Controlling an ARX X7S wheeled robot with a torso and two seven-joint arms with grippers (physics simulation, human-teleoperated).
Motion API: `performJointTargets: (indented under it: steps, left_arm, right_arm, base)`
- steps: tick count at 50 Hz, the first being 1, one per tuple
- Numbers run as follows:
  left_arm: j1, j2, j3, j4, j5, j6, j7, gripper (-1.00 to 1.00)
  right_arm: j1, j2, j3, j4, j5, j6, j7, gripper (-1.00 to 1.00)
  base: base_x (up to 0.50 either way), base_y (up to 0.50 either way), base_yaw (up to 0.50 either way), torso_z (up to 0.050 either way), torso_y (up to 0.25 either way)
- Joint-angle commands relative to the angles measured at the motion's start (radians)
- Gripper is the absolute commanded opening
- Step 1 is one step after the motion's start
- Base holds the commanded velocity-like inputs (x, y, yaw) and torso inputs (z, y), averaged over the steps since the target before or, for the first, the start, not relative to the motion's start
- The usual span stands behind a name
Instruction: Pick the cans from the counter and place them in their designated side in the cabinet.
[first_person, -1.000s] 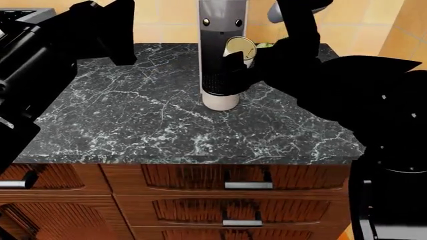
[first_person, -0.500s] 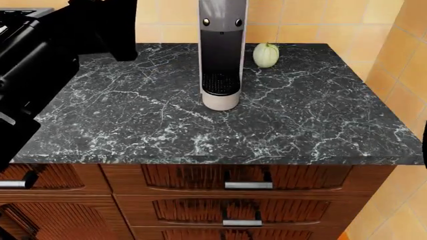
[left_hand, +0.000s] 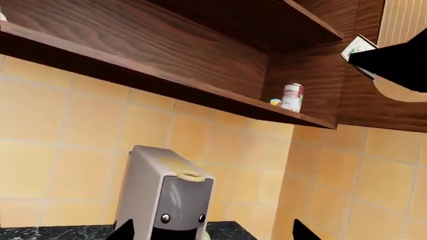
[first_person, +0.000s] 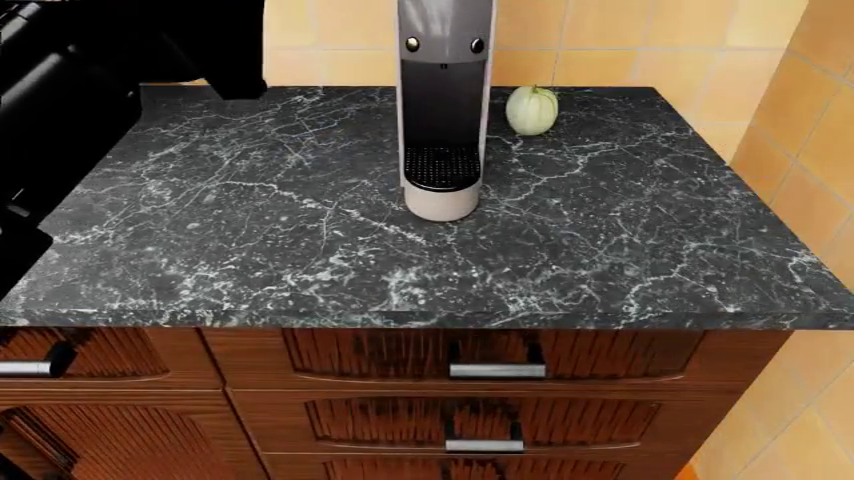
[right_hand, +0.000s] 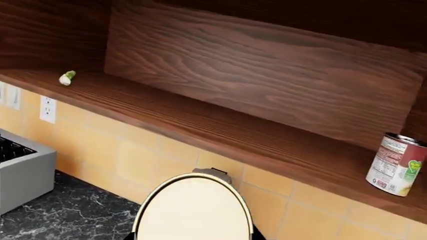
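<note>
The short can (right_hand: 193, 212) fills the space between my right gripper's (right_hand: 193, 236) fingers, its pale round end facing the camera; the gripper is shut on it, raised in front of the cabinet shelf (right_hand: 200, 125). The left wrist view shows that can (left_hand: 358, 49) held high by the black right arm (left_hand: 400, 65). On the shelf's right end stands the tall can (right_hand: 397, 164), upright (left_hand: 292, 97). My left gripper (left_hand: 213, 236) is open and holds nothing, pointing at the wall over the counter (first_person: 267, 230). The right gripper is out of the head view.
A grey coffee machine (first_person: 442, 110) stands mid-counter with a pale green squash (first_person: 531, 110) behind it to the right. My left arm (first_person: 94, 80) hangs over the counter's left end. A small green item (right_hand: 67, 77) lies on the shelf's left. A grey appliance (right_hand: 20, 167) is at the left.
My right arm has lifted the short can up out of the head view, uncovering the squash. The left arm has drifted slightly up and to the left.
</note>
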Motion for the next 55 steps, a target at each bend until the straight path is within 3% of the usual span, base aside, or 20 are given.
performJointTargets:
  steps: [1, 38, 55]
  left_arm:
    - [-0.093, -0.019, 0.009, 0.027, -0.086, -0.014, -0.061, 1.0]
    - [-0.216, -0.026, 0.043, -0.034, -0.116, -0.036, -0.035, 1.0]
    - [-0.251, -0.031, 0.063, -0.045, -0.131, -0.049, -0.042, 1.0]
  right_arm:
    - [0.039, -0.027, 0.033, 0.05, -0.127, -0.037, -0.022, -1.0]
    - [0.039, -0.027, 0.033, 0.05, -0.127, -0.037, -0.022, -1.0]
    - [0.039, -0.027, 0.033, 0.05, -0.127, -0.037, -0.022, -1.0]
  base:
    - [0.0, 0.0, 0.0, 0.0, 0.0]
    - [0.0, 0.0, 0.0, 0.0, 0.0]
    - [0.0, -0.26, 0.0, 0.0, 0.0]
